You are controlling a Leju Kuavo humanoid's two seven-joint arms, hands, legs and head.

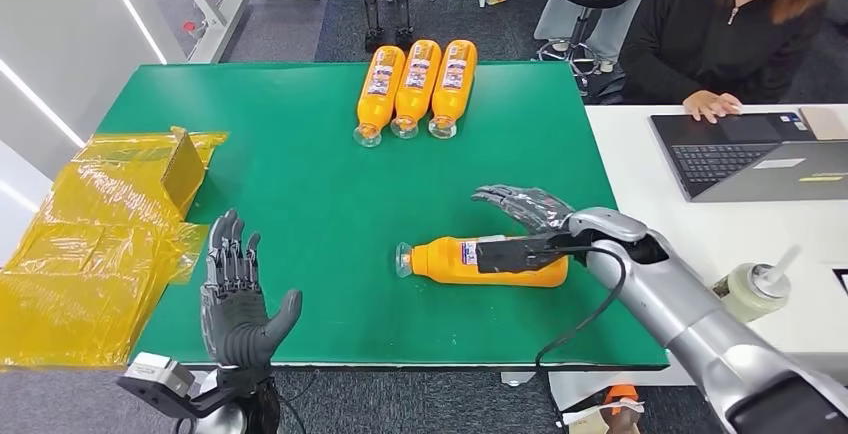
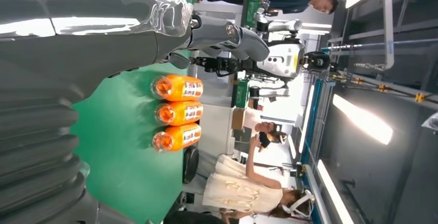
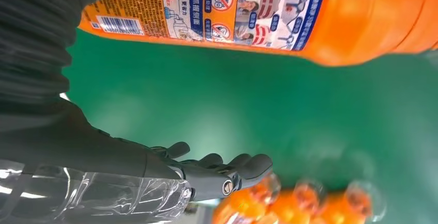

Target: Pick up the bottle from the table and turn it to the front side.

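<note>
An orange bottle (image 1: 455, 261) lies on its side on the green table (image 1: 300, 184), near the front, with its cap pointing left. In the right wrist view its label (image 3: 243, 12) shows a barcode and blue pictures. My right hand (image 1: 530, 224) straddles the bottle's base end. The thumb (image 1: 512, 254) lies along the bottle, while the fingers (image 3: 227, 170) stretch out straight beyond it, apart from it, with bare green between. My left hand (image 1: 236, 299) stands open at the table's front left edge with nothing in it, its fingers (image 1: 228, 244) pointing up and spread.
Three more orange bottles (image 1: 415, 89) lie side by side at the table's back, and also appear in the left wrist view (image 2: 178, 113). Yellow plastic bags (image 1: 100, 244) cover the left edge. To the right, a white table holds a laptop (image 1: 760, 154) and a white pump bottle (image 1: 755, 289), with a person (image 1: 730, 34) seated there.
</note>
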